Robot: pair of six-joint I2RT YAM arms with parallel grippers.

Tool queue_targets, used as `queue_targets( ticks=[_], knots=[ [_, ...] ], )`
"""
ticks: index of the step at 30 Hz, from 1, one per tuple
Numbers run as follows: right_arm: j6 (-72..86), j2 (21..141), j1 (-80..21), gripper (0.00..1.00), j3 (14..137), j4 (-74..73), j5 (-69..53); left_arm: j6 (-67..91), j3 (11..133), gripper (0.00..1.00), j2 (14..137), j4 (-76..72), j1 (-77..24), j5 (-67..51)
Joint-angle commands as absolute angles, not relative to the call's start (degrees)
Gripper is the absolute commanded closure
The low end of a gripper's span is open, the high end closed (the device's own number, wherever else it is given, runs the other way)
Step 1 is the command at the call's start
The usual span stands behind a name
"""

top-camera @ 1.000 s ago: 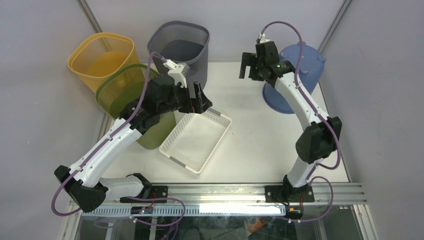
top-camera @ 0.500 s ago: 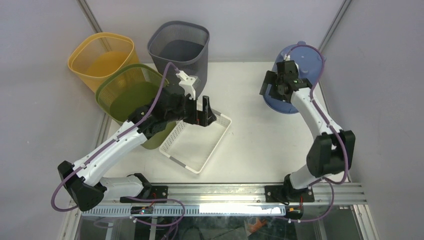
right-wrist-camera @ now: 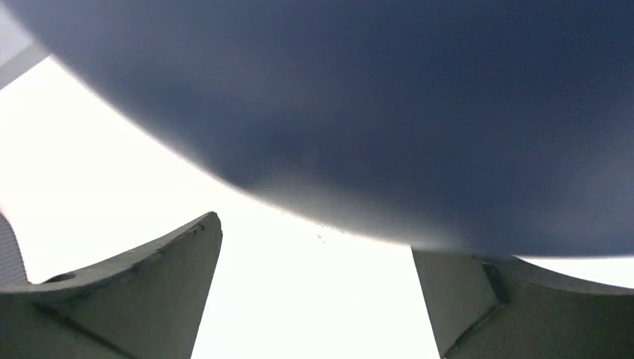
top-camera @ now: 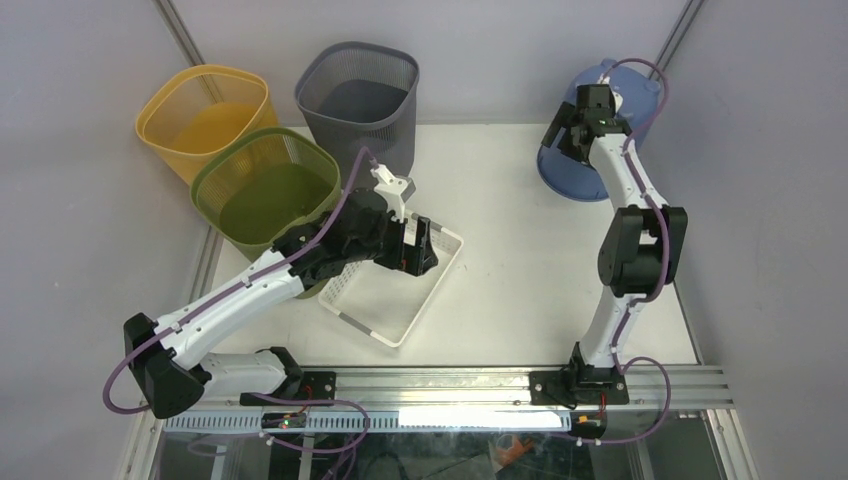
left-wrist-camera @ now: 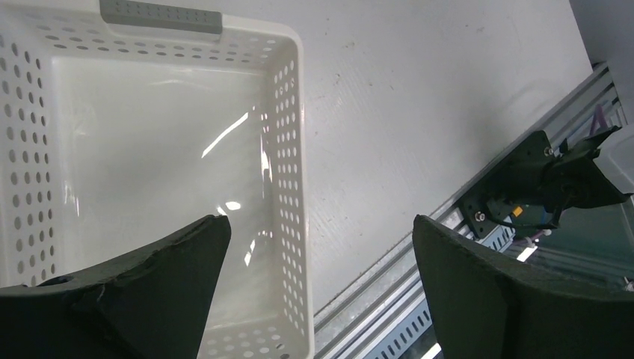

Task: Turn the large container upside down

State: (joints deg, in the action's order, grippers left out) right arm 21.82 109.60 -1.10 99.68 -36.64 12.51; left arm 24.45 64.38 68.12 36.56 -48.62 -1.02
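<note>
1. While my right tool (right-wrist-camera: pixel 314 224) gapes wide beside it, the blue container (top-camera: pixel 562 178) sits at the tabletop's (top-camera: pixel 500 250) far right corner.
2. My left tool (left-wrist-camera: pixel 321 224), also agape, hovers over the white basket's (left-wrist-camera: pixel 293 134) wall.

The basket (left-wrist-camera: pixel 288 142) is glossy perforated plastic, the blue container (top-camera: pixel 560 176) smooth matt, the table (left-wrist-camera: pixel 426 97) scuffed.

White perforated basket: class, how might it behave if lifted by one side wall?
The white perforated basket is probably light: thin, hole-riddled walls, nothing inside. Gripped on one wall by the left gripper, it would likely tilt. Its glossy plastic may slip.
</note>
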Motion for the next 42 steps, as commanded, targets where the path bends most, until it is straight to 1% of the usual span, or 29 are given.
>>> queue_targets(
  ticks=[1, 6, 12, 16, 18, 22, 25, 27, 29, 32, 34, 35, 42],
  knots=[
    [21.8, 103.1, -3.5, 0.00, 95.8, -33.5, 10.8, 24.3, 63.8, 0.01, 68.2, 33.3, -49.4, 1.3],
    [21.9, 89.0, -7.7, 0.00, 81.2, -29.8, 7.4, 22.9, 64.0, 0.01, 70.8, 32.9, -50.8, 4.2],
    [25.1, 72.9, -12.1, 0.00, 64.7, -30.0, 4.7, 23.2, 63.5, 0.01, 76.3, 32.0, -57.6, 11.0],
    [26.9, 64.8, -12.1, 0.00, 58.6, -33.8, 5.3, 25.5, 62.9, 0.01, 81.4, 30.8, -58.8, 13.0],
    [27.0, 62.0, -12.2, 0.01, 57.6, -35.1, 6.5, 25.7, 62.1, 0.04, 85.0, 29.4, -58.8, 12.4],
    [26.9, 59.2, -11.8, 0.00, 58.0, -36.1, 9.1, 26.4, 61.1, 0.16, 89.8, 27.4, -58.8, 11.4],
    [27.1, 59.5, -11.2, 0.00, 59.4, -36.7, 8.9, 26.4, 61.4, 0.30, 92.2, 26.5, -58.8, 10.9],
    [27.0, 59.9, -11.1, 0.00, 60.6, -37.3, 8.5, 26.4, 62.3, 0.43, 92.9, 26.3, -58.8, 10.2],
    [26.9, 60.2, -10.9, 0.00, 61.9, -38.4, 8.6, 26.4, 63.2, 0.59, 93.0, 26.0, -58.8, 9.1],
    [26.2, 60.4, -10.5, 0.00, 64.7, -40.7, 8.7, 26.5, 65.4, 0.86, 93.1, 25.9, -58.8, 6.3],
    [25.7, 60.5, -10.2, 0.00, 67.3, -42.7, 8.7, 26.8, 67.5, 0.98, 93.2, 25.9, -58.8, 3.4],
    [25.4, 60.5, -10.1, 0.00, 69.1, -43.9, 8.5, 27.1, 68.9, 1.00, 93.2, 26.0, -58.8, 1.6],
    [21.2, 62.4, -8.9, 0.00, 84.2, -52.5, 6.4, 32.5, 85.2, 1.00, 96.0, 24.9, -58.7, -11.7]
  ],
)
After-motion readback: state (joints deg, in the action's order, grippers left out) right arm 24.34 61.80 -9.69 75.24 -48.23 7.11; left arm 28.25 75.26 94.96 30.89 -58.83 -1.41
